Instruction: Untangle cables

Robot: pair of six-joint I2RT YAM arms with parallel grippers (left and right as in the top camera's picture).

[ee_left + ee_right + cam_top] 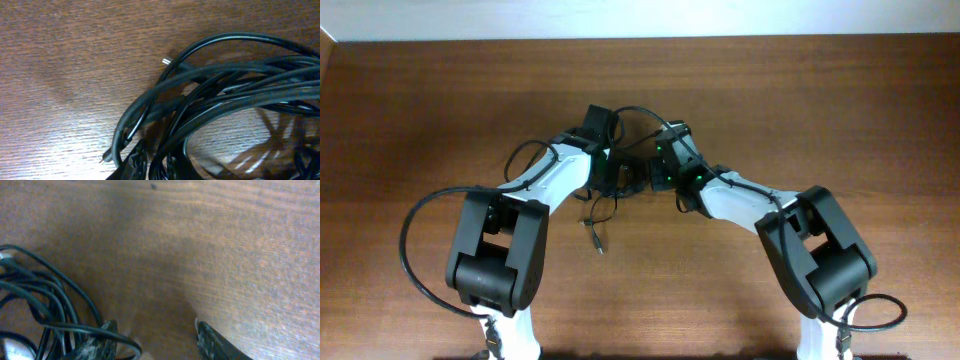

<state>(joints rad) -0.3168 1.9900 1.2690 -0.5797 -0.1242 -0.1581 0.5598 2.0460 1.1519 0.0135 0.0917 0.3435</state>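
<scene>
The cables (603, 208) are thin black cords bunched between the two wrists at the middle of the table, and one loose plug end (597, 243) trails toward the front. In the left wrist view the cables (235, 80) fill the right half as overlapping loops, with small silver plug tips (165, 61) poking out. My left gripper (155, 154) is shut on several strands of the bundle. My right gripper (155, 327) stands open over bare wood with a loop of cable between its fingers. The cables (45, 300) lie to its left, and one strand drapes across the left finger (102, 337).
The wooden table (820, 100) spreads on all sides. The arms' own thicker black cables (415, 215) loop beside each base. A pale wall edge (620, 20) runs along the far side.
</scene>
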